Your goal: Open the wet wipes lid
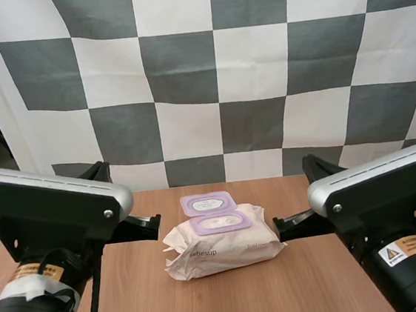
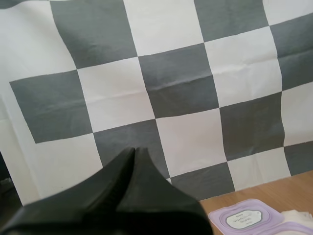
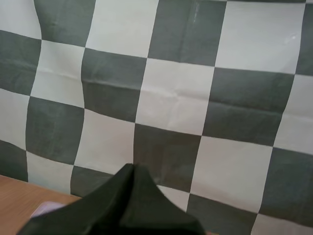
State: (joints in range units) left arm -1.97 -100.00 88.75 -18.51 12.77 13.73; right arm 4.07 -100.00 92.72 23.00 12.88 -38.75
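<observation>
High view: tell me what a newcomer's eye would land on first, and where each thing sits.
The crumpled pale pack of wet wipes lies in the middle of the wooden table, its purple lid flipped open to the far side. The left gripper and the right gripper are raised well above the table, one on either side of the pack, both shut on nothing; neither touches it.
</observation>
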